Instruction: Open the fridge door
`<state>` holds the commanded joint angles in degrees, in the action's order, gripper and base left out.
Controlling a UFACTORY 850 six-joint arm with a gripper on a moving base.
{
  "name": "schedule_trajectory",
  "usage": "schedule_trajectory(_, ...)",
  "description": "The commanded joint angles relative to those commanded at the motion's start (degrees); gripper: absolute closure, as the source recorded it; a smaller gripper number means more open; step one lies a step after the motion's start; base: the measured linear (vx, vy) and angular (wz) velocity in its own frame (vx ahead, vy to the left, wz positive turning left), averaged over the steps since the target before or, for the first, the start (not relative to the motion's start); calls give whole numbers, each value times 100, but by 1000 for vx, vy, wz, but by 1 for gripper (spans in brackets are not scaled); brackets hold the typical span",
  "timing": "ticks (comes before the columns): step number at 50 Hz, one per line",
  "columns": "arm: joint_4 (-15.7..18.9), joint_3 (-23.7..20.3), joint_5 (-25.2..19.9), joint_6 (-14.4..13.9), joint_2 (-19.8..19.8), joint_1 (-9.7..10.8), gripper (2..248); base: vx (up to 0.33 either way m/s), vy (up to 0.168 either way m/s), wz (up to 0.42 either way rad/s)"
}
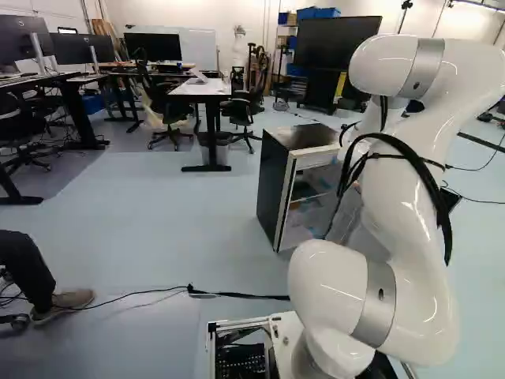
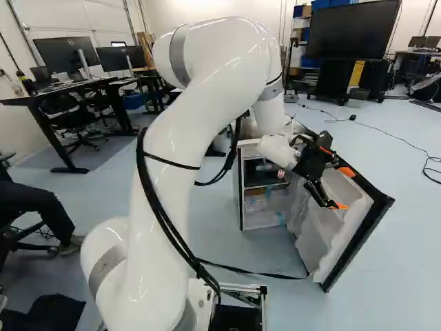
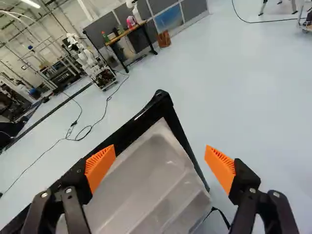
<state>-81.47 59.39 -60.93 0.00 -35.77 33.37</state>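
In the right base view my gripper [image 2: 342, 187] is at the inner side of the fridge door [image 2: 366, 222], close to its upper edge. The door stands swung wide from the fridge [image 2: 259, 219], whose shelves show. A black side and top of the fridge [image 1: 272, 178] are visible in the left base view, where my arm hides the door and gripper. In the wrist view the gripper [image 3: 160, 165] is open, its orange pads far apart. The white inner lining of the door [image 3: 156, 183] and its black rim lie ahead of and between them; whether either finger touches is unclear.
A black cable [image 1: 237, 295] crosses the floor ahead of the base. A seated person's leg and shoe [image 1: 72, 299] show at the left. Desks [image 1: 207, 88] and chairs stand farther back. Another robot [image 3: 87, 58] stands beyond the door, past loose floor cables [image 3: 87, 130].
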Motion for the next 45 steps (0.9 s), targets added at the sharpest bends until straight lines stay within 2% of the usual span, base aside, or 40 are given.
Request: schedule_trajectory(45, 1387, -1587, 0, 0, 1056, -610, 3, 0, 0, 0)
